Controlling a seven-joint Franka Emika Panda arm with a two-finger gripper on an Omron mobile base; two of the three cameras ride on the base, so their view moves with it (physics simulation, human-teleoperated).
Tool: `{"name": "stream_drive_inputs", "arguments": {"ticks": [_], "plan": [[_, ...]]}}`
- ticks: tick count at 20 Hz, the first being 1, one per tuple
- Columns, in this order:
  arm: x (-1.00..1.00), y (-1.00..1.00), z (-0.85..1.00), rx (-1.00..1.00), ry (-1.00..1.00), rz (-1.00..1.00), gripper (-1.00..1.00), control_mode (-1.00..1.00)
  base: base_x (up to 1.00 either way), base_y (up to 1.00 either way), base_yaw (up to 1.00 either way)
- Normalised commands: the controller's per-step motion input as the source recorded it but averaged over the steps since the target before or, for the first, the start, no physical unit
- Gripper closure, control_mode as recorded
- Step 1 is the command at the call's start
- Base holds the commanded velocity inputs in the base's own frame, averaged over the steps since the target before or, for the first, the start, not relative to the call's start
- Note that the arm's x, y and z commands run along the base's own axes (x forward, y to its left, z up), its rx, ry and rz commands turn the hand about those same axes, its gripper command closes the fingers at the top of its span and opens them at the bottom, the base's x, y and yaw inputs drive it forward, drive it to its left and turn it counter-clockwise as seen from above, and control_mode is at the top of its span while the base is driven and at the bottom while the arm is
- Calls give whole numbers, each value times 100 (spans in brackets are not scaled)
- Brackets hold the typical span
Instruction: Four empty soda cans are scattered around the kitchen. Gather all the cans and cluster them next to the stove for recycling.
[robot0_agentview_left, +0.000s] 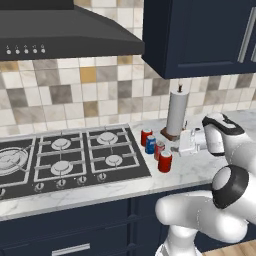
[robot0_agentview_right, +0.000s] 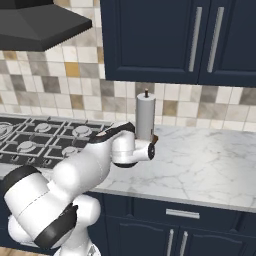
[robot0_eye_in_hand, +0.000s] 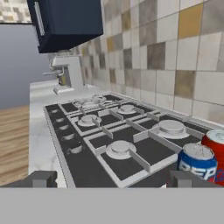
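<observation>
A: Item, soda cans?
B: Four, three red and one blue, clustered upright on the countertop just right of the stove, before the paper towel roll.
A: Fingers?
B: Spread wide, holding nothing, level beside the cans.

The white arm rises from the base, folds at a dark-jointed elbow and reaches forward, with the forearm bent over and the wrist turned so the hand lies roughly level, pointing sideways to the robot's left. The gripper sits at the end of that hand. In the hand view its two dark fingertips stand far apart, jaws wide and holding nothing.
</observation>
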Motion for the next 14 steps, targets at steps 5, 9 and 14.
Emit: {"name": "stream_drive_inputs", "arguments": {"ticks": [5,9,14], "plan": [[-10,-9,35,-2,-2,0,-100,-100,0,0,0],[-11,-8,36,-1,-4,0,-100,-100,0,0,0],[-3,-8,34,-2,-1,0,-100,-100,0,0,0]]}}
